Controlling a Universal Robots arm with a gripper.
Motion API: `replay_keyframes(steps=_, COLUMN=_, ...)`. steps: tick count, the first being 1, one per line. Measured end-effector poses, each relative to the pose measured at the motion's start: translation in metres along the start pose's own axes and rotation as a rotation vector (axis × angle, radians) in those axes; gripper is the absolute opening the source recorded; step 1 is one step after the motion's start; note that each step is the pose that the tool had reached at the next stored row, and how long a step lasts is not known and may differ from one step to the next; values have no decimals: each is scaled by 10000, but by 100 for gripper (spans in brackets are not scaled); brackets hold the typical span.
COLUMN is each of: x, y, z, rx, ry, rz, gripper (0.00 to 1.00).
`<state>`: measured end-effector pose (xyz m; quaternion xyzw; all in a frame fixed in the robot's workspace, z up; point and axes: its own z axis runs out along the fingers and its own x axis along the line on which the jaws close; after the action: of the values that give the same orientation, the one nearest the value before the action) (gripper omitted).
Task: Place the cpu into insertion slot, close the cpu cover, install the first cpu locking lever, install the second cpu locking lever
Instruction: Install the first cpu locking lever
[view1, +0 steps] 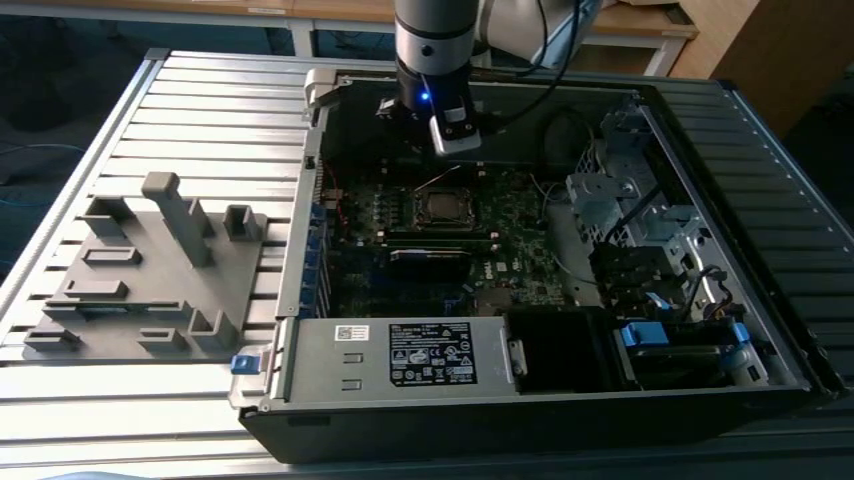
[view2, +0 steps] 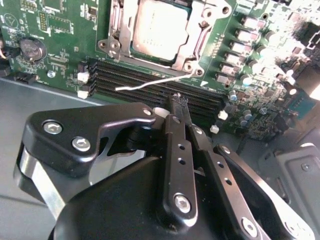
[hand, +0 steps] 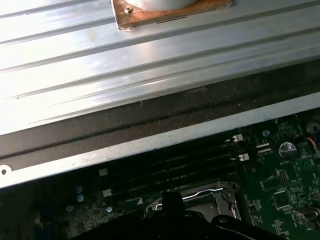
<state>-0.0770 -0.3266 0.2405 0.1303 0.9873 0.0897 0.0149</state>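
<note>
A ribbed metal counter (view1: 200, 110) carries an open computer case (view1: 534, 425), and the work is inside it on the green motherboard (view2: 55, 30).

In the second wrist view the cpu (view2: 160, 27) lies flat in the insertion slot (view2: 114, 30), its dull silver-grey top level and square to the socket. The cpu cover (view2: 197, 35), a thin silvery frame, appears to lie down around it, with the chip's top showing through the cut-out. The first two steps therefore look done.

One locking lever (view2: 150, 83), a thin bright wire rod, stands free of the socket and reaches out over the long black memory slots (view2: 125, 74). I judge that a lever is the step in hand, though I cannot tell whether it is the first or the second.

The hand (view2: 177, 100) hangs over the memory slots just beside that rod. Its fingers are drawn together to a narrow tip, and nothing shows between them. I cannot tell whether the tip touches the rod.

This step seems to call for pressing the rod down flat and tucking it sideways under its catch. The thin, springy wire could slip off a narrow tip.

In the exterior view the arm stands over the far part of the board. A grey fixture tray (view1: 147, 260) rests on the counter at the exterior view's left, well apart from the case.
</note>
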Motion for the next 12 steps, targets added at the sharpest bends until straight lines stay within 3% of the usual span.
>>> replay_keyframes(steps=5, x=-15, y=-10, z=76, rx=3, ry=-2, rz=-1, gripper=10)
replay_keyframes(steps=12, x=-103, y=13, z=110, rx=30, ry=13, rz=2, gripper=10)
